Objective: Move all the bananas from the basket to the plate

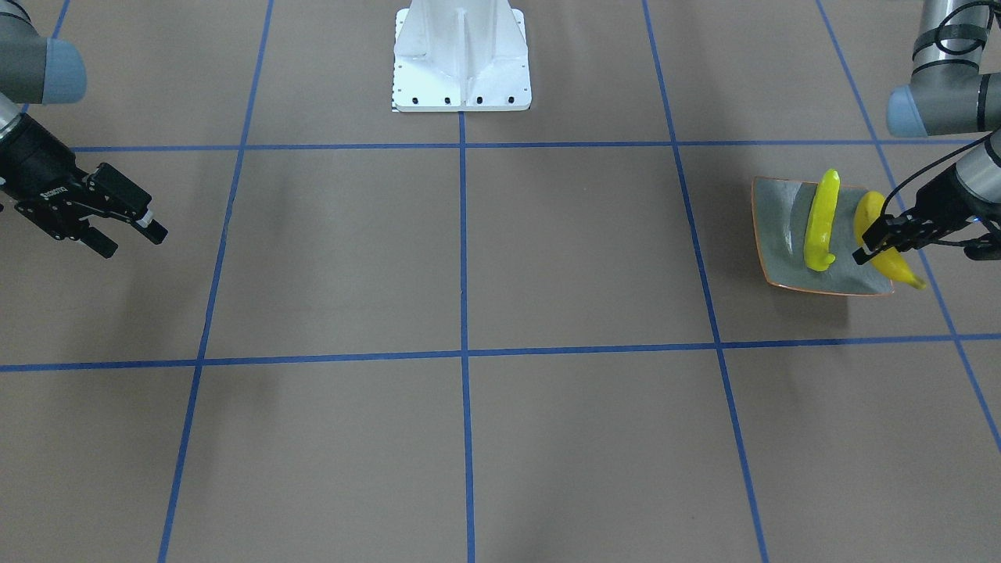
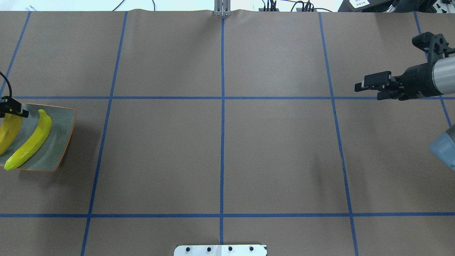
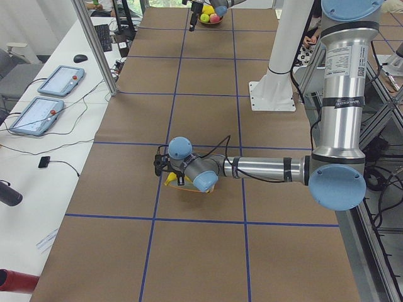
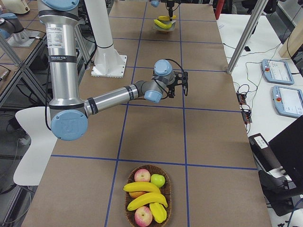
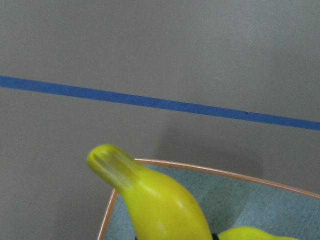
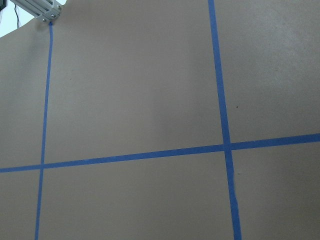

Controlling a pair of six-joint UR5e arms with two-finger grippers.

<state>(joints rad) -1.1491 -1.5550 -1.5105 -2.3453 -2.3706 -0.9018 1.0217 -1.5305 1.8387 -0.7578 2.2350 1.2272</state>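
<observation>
One banana lies on, and another is held over, the grey-green plate (image 1: 782, 234) (image 2: 60, 135) at the table's left end. One is a lime-yellow banana (image 1: 821, 227) (image 2: 32, 142). The other is a more orange banana (image 1: 899, 266) (image 2: 7, 133), and my left gripper (image 1: 872, 241) (image 2: 14, 110) is shut across its middle. The left wrist view shows the held banana's tip (image 5: 112, 160) over the plate's rim. The wicker basket (image 4: 130, 198) stands at the table's right end with more bananas (image 4: 147, 201) and other fruit in it. My right gripper (image 1: 129, 234) (image 2: 369, 87) hovers open and empty over bare table.
The white robot base (image 1: 461, 62) (image 2: 220, 250) stands at the middle of the robot's side. Blue tape lines grid the brown table. Apples (image 4: 142, 176) share the basket. A metal post (image 4: 246, 38) and tablets (image 4: 279, 71) stand on the operators' side.
</observation>
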